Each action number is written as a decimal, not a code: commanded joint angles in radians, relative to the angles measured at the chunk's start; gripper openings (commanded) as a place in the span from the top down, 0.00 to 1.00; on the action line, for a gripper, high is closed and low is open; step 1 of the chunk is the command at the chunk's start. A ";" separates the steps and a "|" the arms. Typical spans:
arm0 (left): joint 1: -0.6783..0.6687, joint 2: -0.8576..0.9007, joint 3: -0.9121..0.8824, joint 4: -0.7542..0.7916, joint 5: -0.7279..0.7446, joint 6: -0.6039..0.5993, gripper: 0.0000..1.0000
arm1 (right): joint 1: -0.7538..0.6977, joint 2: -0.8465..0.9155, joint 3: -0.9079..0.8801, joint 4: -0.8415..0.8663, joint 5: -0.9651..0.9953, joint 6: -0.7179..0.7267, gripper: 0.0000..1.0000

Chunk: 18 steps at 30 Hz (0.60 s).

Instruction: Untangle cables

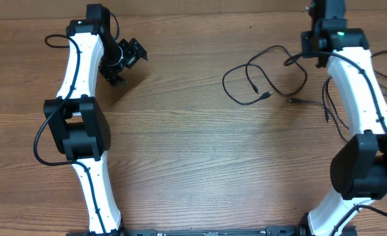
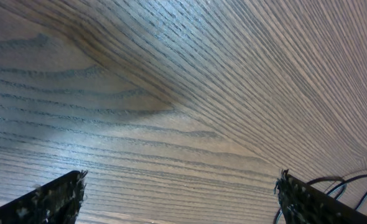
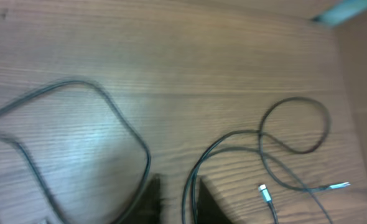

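Note:
The cables (image 1: 265,78) lie as thin black loops on the wooden table, right of centre, with small plug ends near the middle. My right gripper (image 1: 306,54) hangs over their middle. In the right wrist view its jaws (image 3: 177,183) stand a narrow gap apart, with two cable strands (image 3: 186,186) running between them and wood showing beside the strands. Another loop (image 3: 295,124) and a silver-tipped plug (image 3: 265,194) lie to the right. My left gripper (image 1: 124,60) is open at the far left over bare wood, fingers wide (image 2: 180,186); cable loops (image 2: 351,185) peek in at the lower right.
Thicker black arm wires (image 1: 385,73) hang beside the right arm. More thin cord (image 1: 328,108) trails toward the right arm's elbow (image 1: 367,164). The left arm's elbow (image 1: 79,128) stands at the left. The table's edge (image 3: 342,56) shows in the right wrist view.

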 commanded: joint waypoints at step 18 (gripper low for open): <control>-0.001 -0.007 -0.006 0.000 -0.004 0.023 0.00 | 0.016 0.196 -0.050 -0.100 -0.514 -0.399 0.17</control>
